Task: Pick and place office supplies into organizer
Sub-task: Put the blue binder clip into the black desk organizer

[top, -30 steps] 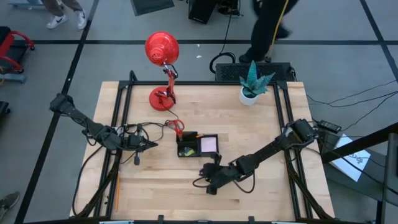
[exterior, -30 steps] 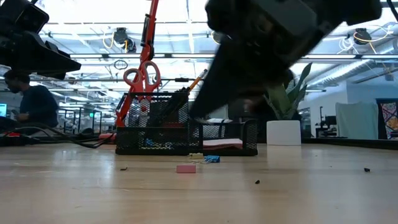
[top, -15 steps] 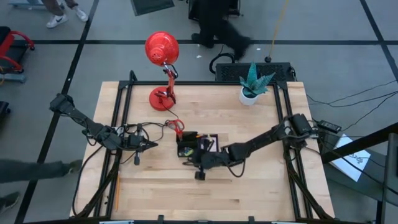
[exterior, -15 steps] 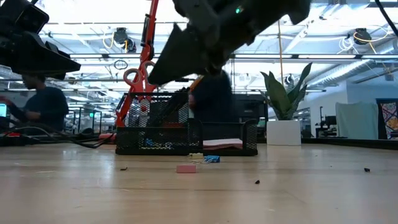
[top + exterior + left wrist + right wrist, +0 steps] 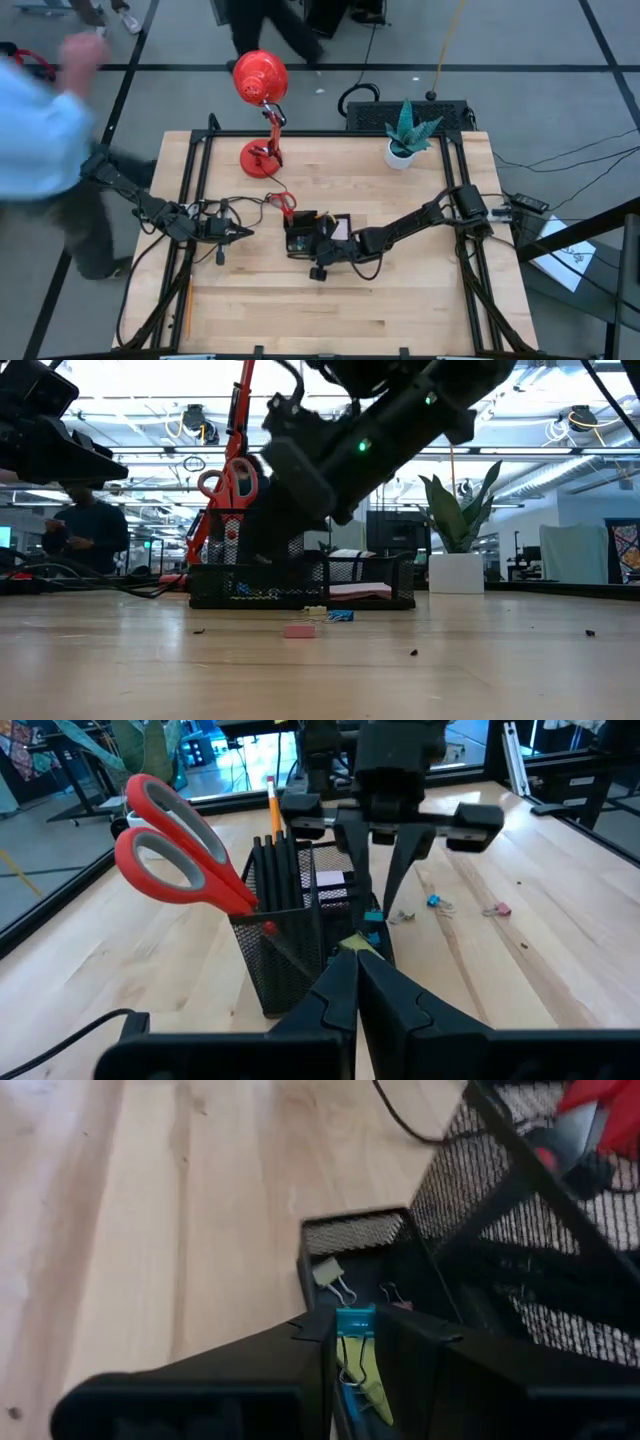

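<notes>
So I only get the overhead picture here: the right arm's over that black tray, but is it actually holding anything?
Observer: Yes. Its wrist camera shows the right gripper shut on a small blue clip, above a low compartment of the organizer.
Operator: Anything in that compartment already?
Observer: A pale clip lies on its floor.
Operator: And is anything left out on the table?
Observer: From table height, a pink piece and a loose blue clip lie in front of the organizer.
</notes>
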### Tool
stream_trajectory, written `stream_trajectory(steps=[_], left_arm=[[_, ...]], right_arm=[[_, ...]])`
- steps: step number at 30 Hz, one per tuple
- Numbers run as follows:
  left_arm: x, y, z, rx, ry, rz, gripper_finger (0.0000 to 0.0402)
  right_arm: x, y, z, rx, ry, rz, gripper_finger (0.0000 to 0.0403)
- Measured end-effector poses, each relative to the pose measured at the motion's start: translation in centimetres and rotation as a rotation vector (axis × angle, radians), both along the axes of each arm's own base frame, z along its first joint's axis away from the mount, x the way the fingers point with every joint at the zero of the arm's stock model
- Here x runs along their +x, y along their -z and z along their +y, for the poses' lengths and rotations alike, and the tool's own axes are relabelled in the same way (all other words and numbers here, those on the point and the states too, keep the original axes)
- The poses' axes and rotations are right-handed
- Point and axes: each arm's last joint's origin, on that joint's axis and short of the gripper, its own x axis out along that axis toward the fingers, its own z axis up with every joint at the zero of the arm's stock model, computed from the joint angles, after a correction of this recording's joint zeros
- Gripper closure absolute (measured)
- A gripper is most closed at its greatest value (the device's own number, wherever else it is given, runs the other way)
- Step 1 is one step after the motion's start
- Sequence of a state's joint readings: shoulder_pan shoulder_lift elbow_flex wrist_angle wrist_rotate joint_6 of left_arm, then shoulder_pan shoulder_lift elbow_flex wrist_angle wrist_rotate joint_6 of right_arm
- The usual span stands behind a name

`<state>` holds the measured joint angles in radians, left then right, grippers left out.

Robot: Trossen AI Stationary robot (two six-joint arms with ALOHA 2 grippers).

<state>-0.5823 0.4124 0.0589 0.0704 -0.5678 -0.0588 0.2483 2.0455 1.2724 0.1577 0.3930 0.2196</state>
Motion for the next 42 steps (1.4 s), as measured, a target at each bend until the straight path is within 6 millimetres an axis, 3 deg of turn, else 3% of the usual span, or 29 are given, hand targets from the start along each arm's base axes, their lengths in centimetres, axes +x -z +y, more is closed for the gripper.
stream_trajectory(steps=[16, 30, 35, 42], left_arm=[[0.0, 0.1, 0.0, 0.002, -0.002, 0.007, 0.0382], [0.0, 0.1, 0.0, 0.0, -0.003, 0.007, 0.0382], [0.0, 0.1, 0.0, 0.001, -0.004, 0.009, 0.0382], [0.0, 0.2, 0.0, -0.001, -0.006, 0.02, 0.0382]], right_arm=[[0.0, 0.6, 0.0, -0.031, -0.014, 0.022, 0.0322], [0.0, 0.3, 0.1, -0.055, -0.013, 0.015, 0.0317], [0.3, -1.6, 1.1, -0.105, -0.074, -0.025, 0.0317], [-0.8, -5.0, 3.3, -0.216, -0.218, -0.065, 0.0332]])
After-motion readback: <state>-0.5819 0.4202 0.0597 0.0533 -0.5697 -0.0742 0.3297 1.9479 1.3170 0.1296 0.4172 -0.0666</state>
